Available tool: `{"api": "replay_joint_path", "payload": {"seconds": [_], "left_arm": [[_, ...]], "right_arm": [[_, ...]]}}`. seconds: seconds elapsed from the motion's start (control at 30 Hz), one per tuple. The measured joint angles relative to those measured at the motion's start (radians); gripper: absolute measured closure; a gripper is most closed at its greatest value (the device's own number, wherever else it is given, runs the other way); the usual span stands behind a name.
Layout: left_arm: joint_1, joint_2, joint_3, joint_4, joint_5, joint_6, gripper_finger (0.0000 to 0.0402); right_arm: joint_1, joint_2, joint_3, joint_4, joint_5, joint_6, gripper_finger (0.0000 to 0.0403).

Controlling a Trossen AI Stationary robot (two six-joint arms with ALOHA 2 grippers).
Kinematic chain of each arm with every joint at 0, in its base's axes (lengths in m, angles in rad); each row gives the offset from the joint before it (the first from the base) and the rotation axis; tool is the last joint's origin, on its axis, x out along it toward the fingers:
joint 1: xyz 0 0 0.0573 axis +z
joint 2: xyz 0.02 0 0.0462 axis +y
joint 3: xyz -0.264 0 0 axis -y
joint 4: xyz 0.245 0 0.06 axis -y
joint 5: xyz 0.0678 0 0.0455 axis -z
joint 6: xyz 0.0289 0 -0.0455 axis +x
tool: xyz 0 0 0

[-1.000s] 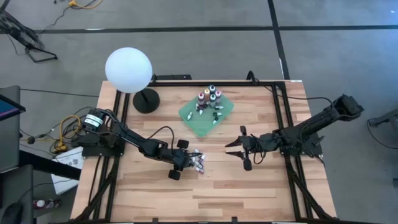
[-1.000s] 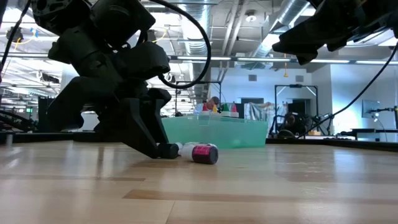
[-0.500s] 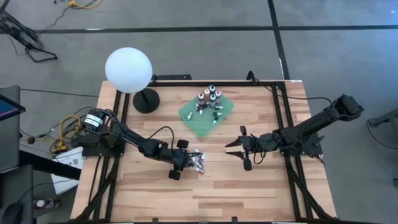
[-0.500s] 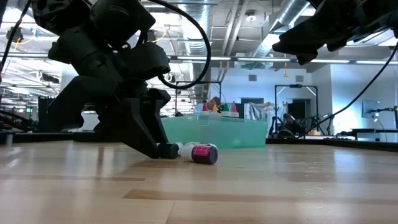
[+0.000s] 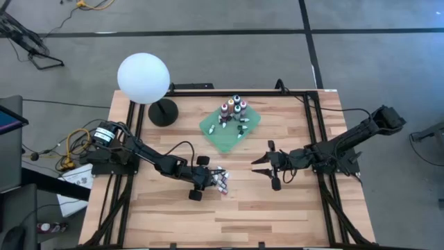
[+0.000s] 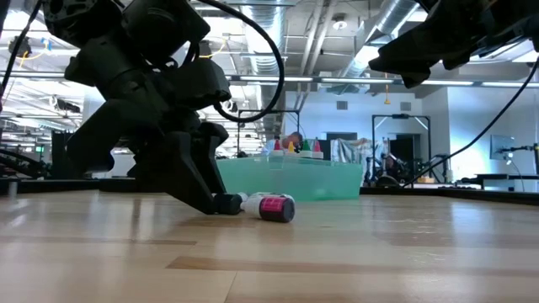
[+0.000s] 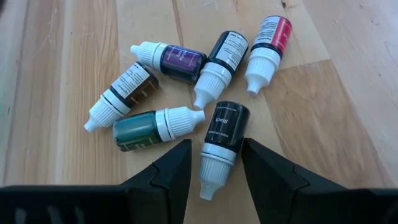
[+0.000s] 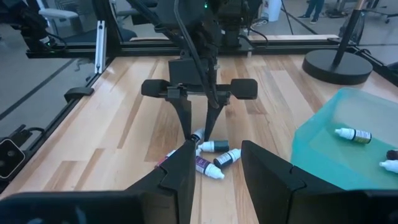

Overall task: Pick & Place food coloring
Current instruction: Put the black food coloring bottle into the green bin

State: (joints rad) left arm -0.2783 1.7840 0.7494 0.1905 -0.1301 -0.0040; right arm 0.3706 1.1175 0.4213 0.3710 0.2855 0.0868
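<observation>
Several food coloring bottles [image 7: 186, 93] lie on their sides in a loose pile on the wooden table [image 5: 219, 179], left of centre. My left gripper [image 7: 216, 163] is low over the pile and open. Its fingers stand on either side of a black bottle [image 7: 224, 127], at its white cap end [image 7: 214, 171]. More bottles stand and lie in a green square container [image 5: 251, 125] at the far middle. My right gripper [image 5: 267, 167] waits open above the table right of centre, facing the pile [image 8: 208, 158]. My left gripper comes at the black bottle slanting down from the table's left, its fingers along the bottle beside the white cap end [image 7: 211, 163]. The bottle lies flat on the table. Whether the fingers [image 7: 177, 163] touch it, I cannot tell.
A white globe lamp [image 5: 143, 78] on a round black base [image 5: 163, 111] stands at the far left. A magenta-labelled bottle [image 6: 276, 207] lies just past my left gripper's tips. The near third of the table [image 5: 263, 215] is bare wood.
</observation>
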Motion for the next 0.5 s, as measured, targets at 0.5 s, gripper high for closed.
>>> {"api": "replay_joint_path", "payload": {"seconds": [0.5], "left_arm": [[-0.002,0.0,-0.001,0.002,0.013,0.022,0.0263]], "right_arm": [[0.0,0.0,0.0,0.0,0.0,0.001,0.0282]]}}
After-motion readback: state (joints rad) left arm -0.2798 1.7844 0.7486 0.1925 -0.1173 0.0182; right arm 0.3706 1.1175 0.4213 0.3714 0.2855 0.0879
